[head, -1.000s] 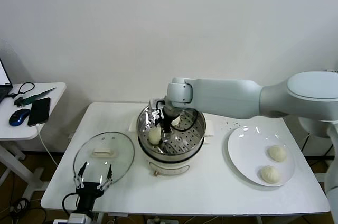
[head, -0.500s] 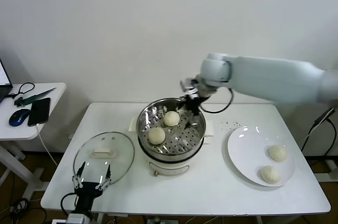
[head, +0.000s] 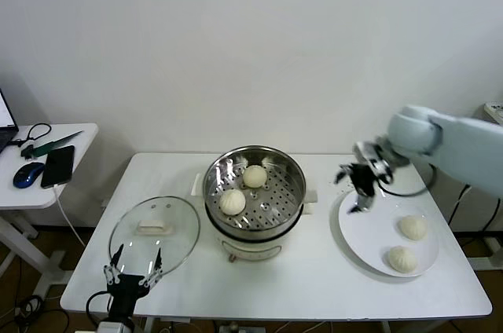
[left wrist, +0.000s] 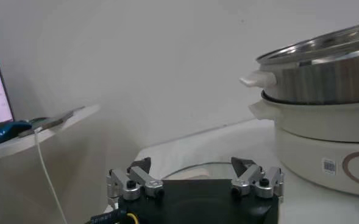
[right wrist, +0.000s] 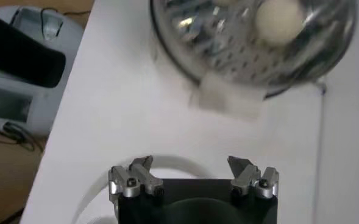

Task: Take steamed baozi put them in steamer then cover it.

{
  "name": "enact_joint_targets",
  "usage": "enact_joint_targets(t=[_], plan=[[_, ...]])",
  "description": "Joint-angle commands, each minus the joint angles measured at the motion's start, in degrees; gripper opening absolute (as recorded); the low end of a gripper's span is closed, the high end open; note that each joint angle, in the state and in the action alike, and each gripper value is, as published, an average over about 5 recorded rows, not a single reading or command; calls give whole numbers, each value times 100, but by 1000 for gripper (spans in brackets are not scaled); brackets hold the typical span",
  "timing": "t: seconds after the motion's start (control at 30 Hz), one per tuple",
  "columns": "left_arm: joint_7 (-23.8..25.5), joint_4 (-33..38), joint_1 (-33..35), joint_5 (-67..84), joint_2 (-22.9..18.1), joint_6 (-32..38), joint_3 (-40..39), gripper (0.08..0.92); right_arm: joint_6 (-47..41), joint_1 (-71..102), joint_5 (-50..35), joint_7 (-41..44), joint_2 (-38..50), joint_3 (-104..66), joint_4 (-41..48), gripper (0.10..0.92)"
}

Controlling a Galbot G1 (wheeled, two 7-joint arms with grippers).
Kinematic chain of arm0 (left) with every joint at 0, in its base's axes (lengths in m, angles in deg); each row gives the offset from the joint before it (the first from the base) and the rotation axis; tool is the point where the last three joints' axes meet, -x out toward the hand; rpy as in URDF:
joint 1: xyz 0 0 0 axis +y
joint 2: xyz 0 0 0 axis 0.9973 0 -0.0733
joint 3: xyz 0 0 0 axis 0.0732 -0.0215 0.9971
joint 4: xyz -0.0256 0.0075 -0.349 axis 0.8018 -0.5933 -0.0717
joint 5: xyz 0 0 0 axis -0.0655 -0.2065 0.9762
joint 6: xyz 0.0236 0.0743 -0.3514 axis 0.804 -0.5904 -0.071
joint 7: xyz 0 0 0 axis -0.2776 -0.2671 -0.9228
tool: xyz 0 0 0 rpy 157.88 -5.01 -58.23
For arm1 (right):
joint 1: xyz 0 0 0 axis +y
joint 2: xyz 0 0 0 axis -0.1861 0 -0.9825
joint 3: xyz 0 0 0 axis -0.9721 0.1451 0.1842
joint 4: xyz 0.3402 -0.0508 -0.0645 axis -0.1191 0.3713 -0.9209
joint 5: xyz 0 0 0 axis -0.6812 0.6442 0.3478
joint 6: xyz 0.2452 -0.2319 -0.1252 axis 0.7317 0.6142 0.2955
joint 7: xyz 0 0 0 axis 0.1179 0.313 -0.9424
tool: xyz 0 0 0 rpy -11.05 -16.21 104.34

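The steamer (head: 255,195) stands near the middle of the white worktop (head: 314,274): a round basket of shiny steel with a perforated floor, seated on a smooth cream-white base with a small side handle. Two steamed baozi lie inside it, one (head: 254,176) toward the back and one (head: 233,202) toward the robot's left, both pale, round and matte against the mirror-bright metal. From the right wrist view the basket (right wrist: 252,36) shows its punched holes and a single bun (right wrist: 278,21) in the part that is visible.

On the robot's right a flat, glossy white plate (head: 369,231) carries the other two buns, one (head: 413,228) behind the other (head: 402,258), each with a faintly pleated top.

The right gripper (head: 361,184) hangs over the plate's back-left rim, between steamer and buns, its jaws spread wide and holding nothing; the wrist camera shows its metal fingertips (right wrist: 136,179) well apart over the worktop.

The left gripper (head: 131,268) sits low at the worktop's front edge, jaws likewise wide and empty, just beside a round glass lid (head: 155,232) with a white handle that lies flat on the surface.

A side table (head: 47,164) off to the left holds a dark phone and a blue mouse.
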Motion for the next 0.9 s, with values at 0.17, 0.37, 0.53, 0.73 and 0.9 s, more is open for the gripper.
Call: enact_joint_targets(t=[0.17, 0.37, 0.53, 0.73, 0.9], plan=[[-27, 16, 58, -122, -83, 0, -17, 823, 233, 2458, 1661, 236, 1147, -1515, 200, 823], [-28, 23, 107, -155, -119, 10, -12, 823, 269, 2699, 1789, 254, 1043, -1725, 509, 823], [-32, 9, 128, -158, -124, 15, 5, 823, 283, 2961, 1880, 217, 963, -1962, 653, 823], [-33, 0, 128, -160, -124, 5, -1, 823, 278, 3051, 1888, 209, 836, -2021, 764, 823], [-31, -21, 127, -163, -122, -3, -10, 823, 259, 3063, 1838, 195, 681, -2024, 864, 823]])
